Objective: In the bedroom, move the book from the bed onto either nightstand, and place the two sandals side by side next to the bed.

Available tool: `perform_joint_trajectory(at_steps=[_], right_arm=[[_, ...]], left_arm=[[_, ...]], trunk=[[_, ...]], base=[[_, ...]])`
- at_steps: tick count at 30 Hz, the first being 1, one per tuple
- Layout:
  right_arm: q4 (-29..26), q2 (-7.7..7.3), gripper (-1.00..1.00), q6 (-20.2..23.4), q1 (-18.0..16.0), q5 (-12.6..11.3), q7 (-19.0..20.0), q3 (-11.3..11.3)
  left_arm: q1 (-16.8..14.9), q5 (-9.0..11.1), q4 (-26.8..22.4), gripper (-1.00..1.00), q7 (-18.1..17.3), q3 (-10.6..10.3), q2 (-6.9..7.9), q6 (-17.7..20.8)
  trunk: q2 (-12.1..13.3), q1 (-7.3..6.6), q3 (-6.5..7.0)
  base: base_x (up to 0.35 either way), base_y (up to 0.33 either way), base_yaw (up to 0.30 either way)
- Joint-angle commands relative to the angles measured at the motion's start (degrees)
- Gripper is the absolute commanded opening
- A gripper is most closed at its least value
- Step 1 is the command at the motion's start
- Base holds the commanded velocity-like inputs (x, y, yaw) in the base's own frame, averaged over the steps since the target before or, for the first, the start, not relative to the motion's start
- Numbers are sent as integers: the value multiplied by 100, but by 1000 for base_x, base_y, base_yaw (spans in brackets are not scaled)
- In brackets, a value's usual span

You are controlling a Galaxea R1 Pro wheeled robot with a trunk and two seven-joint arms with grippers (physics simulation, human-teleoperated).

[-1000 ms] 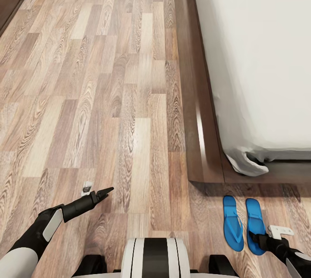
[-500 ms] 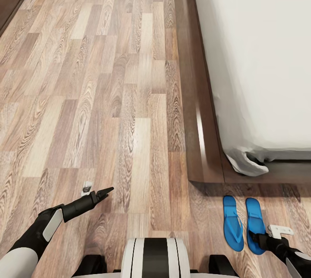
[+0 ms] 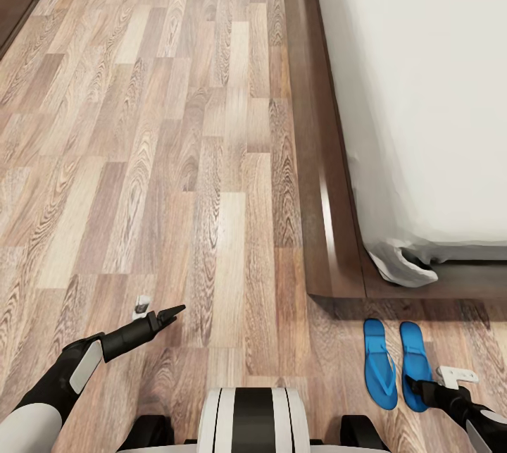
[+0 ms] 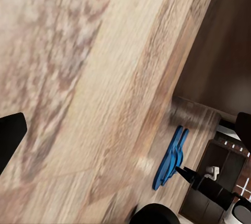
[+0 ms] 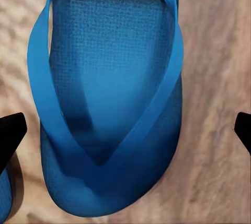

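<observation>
Two blue sandals lie side by side on the plank floor (image 3: 176, 157) just off the foot corner of the bed (image 3: 331, 227), their long axes running parallel with the bed's long side and only a thin strip of floor between them. The left sandal (image 3: 380, 365) lies bare. The right sandal (image 3: 414, 361) has the right gripper (image 3: 440, 386) at its near end, the end closest to the robot, so that arm is plainly the nearer one. From the right wrist, this sandal (image 5: 112, 114) lies straight ahead of the fingers, its V of straps pointing back toward the camera, with the two dark fingertips (image 5: 10, 132) showing at either side, wider apart than the sole and gripping nothing. I'd judge the pair already set as the task asks, so the next move is more likely a lift away than a grasp.

Both are bright blue, thin and flat, with a textured footbed.

The left gripper (image 3: 169, 313) hangs over bare floor well away to the other side, its fingers parted and empty; from its wrist the sandals (image 4: 171, 156) look small and distant.
</observation>
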Motion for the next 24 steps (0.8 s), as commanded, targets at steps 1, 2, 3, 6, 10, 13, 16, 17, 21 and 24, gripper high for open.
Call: perform_joint_trajectory(at_steps=[1, 2, 3, 6, 10, 13, 16, 17, 21, 24], right_arm=[[3, 2, 100, 3, -2, -54, 40, -23], [5, 3, 100, 3, -2, -54, 40, -25], [4, 4, 100, 3, -2, -54, 43, -26], [3, 4, 100, 3, -2, -54, 41, -26], [4, 4, 100, 3, -2, -54, 41, -27], [3, -1, 100, 3, -2, -54, 42, -28], [3, 2, 100, 3, -2, -54, 42, -28], [5, 2, 100, 3, -2, -54, 41, -28], [3, 3, 100, 3, -2, -54, 54, -34], [3, -1, 100, 9, -2, -59, 78, -45]], left_arm=[[-1, 27, 1, 100, -6, 3, 0, 44], [-1, 27, 1, 100, -7, 3, 0, 44], [-1, 27, 1, 100, -6, 3, 0, 44], [-2, 27, 1, 100, -6, 3, 0, 44], [0, 27, 1, 100, -2, 3, 0, 44], [0, 27, 1, 100, 0, 2, 0, 45], [1, 26, 1, 100, 0, 2, 0, 45], [1, 26, 1, 100, 0, 2, 0, 46], [-1, 27, 1, 100, 0, -3, 0, 44], [2, 24, 1, 100, 0, -5, 0, 45]], trunk=[[-1, -1, -3], [-1, -1, -3], [-1, -1, -3], [-1, -1, -3], [-1, -1, -3], [3, -9, 64], [7, -16, 130], [8, -19, 153], [14, -29, 241], [18, -37, 308]], base=[[0, 0, 0], [0, 0, 0], [0, 0, 0], [0, 0, 0], [0, 0, 0], [0, 0, 0], [0, 0, 0], [0, 0, 0], [0, 0, 0], [0, 0, 0]])
